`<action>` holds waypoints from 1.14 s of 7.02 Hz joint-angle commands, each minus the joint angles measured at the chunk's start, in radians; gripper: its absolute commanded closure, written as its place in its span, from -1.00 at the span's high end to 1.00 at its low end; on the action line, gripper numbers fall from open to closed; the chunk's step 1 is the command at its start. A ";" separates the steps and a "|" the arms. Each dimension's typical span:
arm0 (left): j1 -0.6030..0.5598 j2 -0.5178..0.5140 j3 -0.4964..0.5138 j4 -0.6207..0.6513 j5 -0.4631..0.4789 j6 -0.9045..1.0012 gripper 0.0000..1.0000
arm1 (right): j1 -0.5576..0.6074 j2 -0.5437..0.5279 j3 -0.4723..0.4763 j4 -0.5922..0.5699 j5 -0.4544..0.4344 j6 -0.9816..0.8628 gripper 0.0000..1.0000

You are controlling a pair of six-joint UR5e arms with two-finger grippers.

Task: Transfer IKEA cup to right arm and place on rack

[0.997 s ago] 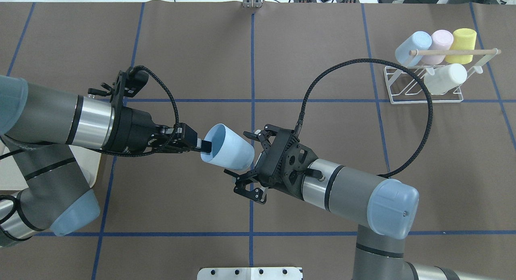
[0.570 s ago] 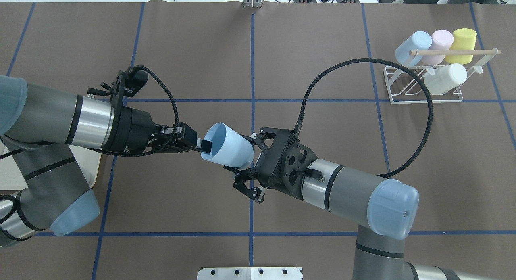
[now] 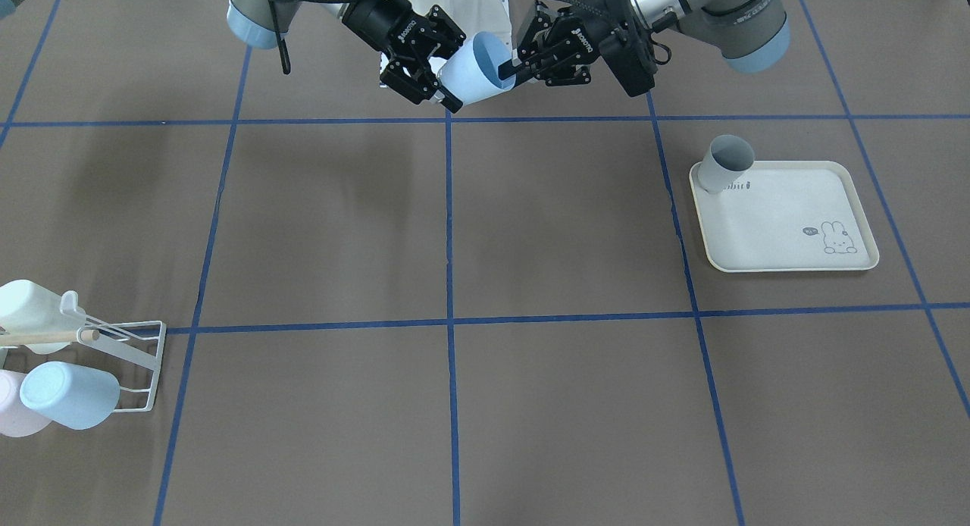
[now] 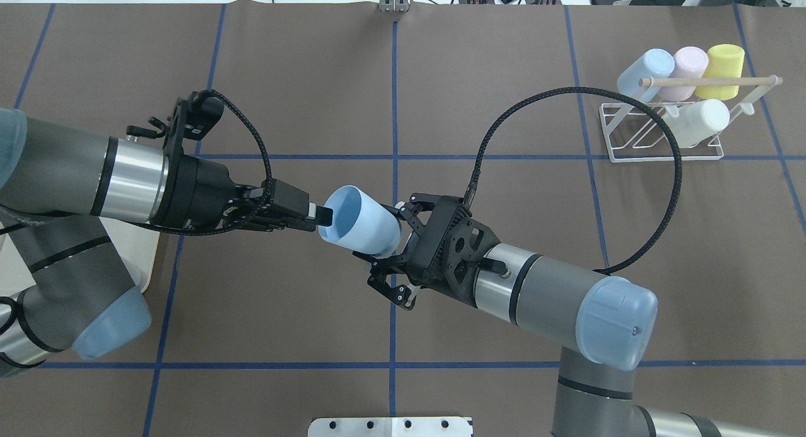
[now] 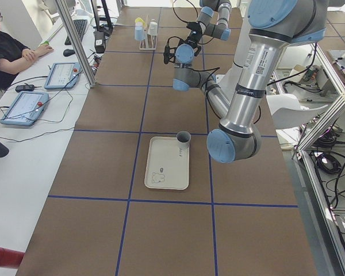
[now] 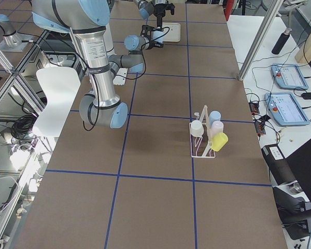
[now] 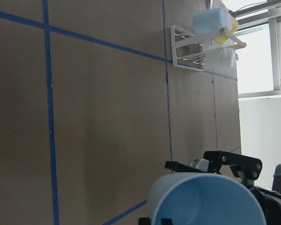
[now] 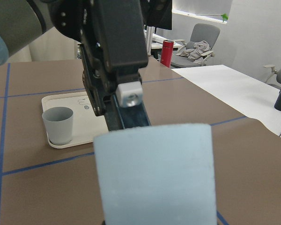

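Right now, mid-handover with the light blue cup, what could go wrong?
1. The left gripper has let go of the light blue cup's rim; if the right gripper loosens its hold on the base, the cup may drop.
2. The rack already carries four cups, so free prongs are few and placing could knock a neighbour.

Six cups point(image 4: 360, 229), two arms point(image 4: 554, 295), one rack point(image 4: 661, 131), one tray point(image 3: 788, 217).

Robotics lab: taped grid table point(image 4: 504, 46), aluminium framing point(image 5: 75, 40), operator control tablets point(image 5: 23, 106).
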 commanded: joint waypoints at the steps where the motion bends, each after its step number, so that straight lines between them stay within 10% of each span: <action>1: -0.110 0.052 0.005 0.027 -0.077 0.114 1.00 | 0.004 -0.021 0.003 -0.017 -0.110 -0.006 -0.86; 5: -0.305 0.143 -0.006 0.366 -0.093 0.610 1.00 | 0.102 -0.027 0.122 -0.488 -0.109 -0.082 -0.97; 8: -0.477 0.356 0.000 0.385 -0.093 1.069 1.00 | 0.232 -0.021 0.222 -0.858 -0.109 -0.351 -1.00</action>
